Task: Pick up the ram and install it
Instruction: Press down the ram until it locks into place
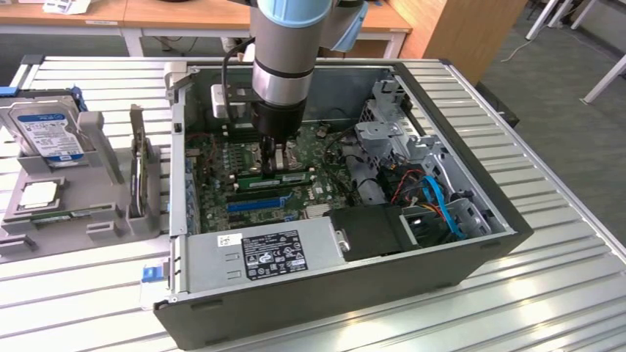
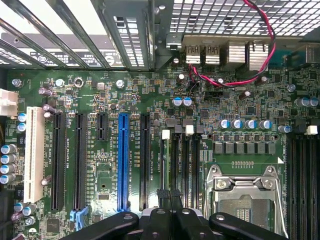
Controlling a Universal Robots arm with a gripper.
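The ram [image 1: 252, 180] is a thin, light, stiff green board w/ small dark chips along it. It's prob. fragile: it won't take bending or twisting, and the chips and contact edge shouldn't be squeezed. Best hold, in my view, is across the two flat faces near mid-length on the top edge, so it hangs straight and any push goes down evenly and not at one end. The faces are smooth, so it could slip or tilt in a light pinch. It's in the centre of the exterior view, standing on its long edge on the motherboard [image 1: 220, 158] inside the open PC case [image 1: 342, 293], approx. where the memory slots [image 2: 181, 165] run beside the CPU socket [image 2: 245, 200]. Can't tell if it's seated fully. The arm comes down almost vertically from the top-centre of the exterior view, wrist straight, w/ the gripper [image 1: 284, 163] right over the stick's middle. The claw is clenched, fingertips meeting the ram's top edge. Whether they pinch it or just bear on it can't be made out. In the wrist view the gripper [image 2: 169, 220] lines up w/ the slots. The hard drive [image 1: 44, 136] and processor chip [image 1: 39, 194] sit in the holder at the left of the exterior view, well apart from the arm.
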